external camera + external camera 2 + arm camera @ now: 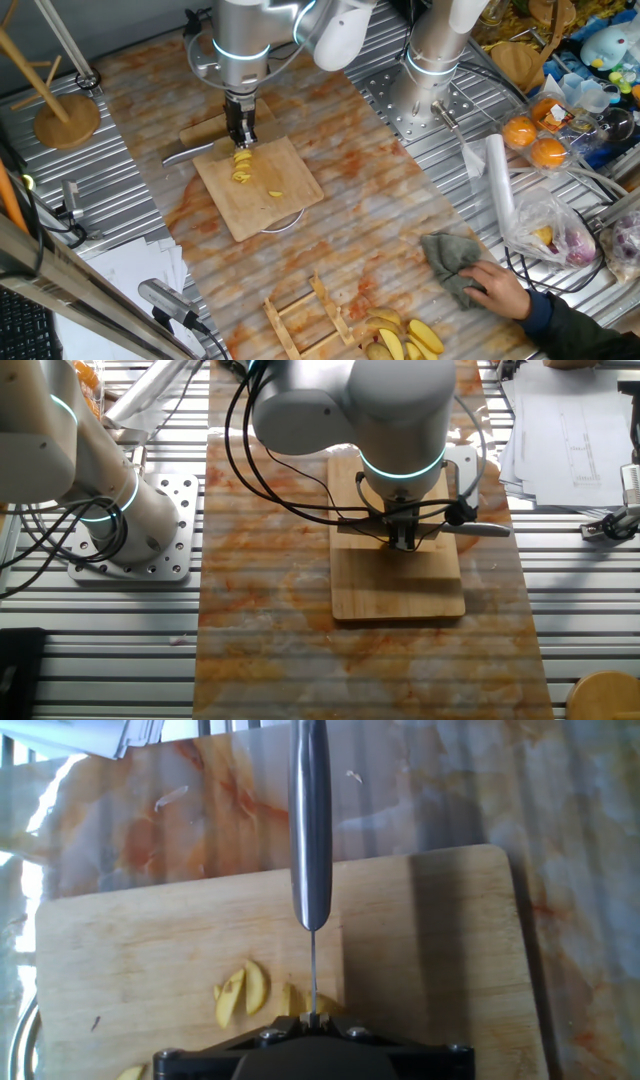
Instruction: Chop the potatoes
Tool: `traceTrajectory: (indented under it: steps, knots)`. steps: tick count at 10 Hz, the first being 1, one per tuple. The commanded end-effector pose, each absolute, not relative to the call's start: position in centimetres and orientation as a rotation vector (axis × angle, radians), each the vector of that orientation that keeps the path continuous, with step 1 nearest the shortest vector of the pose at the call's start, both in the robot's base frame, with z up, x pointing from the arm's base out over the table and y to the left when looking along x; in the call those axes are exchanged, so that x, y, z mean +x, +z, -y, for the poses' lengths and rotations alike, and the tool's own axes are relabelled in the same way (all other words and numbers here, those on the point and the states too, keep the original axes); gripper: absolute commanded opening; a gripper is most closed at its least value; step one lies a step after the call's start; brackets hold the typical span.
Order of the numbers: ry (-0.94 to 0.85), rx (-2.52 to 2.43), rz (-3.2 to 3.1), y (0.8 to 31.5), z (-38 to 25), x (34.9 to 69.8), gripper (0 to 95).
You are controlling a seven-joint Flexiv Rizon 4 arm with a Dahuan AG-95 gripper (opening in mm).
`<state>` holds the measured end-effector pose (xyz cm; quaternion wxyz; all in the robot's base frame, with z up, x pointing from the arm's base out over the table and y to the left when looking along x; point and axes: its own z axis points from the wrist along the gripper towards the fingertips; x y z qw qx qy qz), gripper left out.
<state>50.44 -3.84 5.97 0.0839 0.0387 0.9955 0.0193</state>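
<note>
Bamboo board (262, 190), tool (241, 134) vertical gripping knife (311, 830), over potato slices (243, 166)

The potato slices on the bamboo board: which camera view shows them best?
The hand view shows the potato slices best: they lie large and sharp on the cutting board, beside the knife. One fixed view shows them small, below the gripper. In the other fixed view the arm hides them.
</note>
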Motion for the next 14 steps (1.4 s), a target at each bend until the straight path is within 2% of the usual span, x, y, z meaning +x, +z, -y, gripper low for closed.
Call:
traceTrajectory:
  steps: [1, 14]
  knots:
    - [0.053, 0.115, -2.97, 5.99, 3.85, 50.36, 0.0]
    - [0.05, 0.105, -2.972, 6.05, 4.16, 50.15, 0.0]
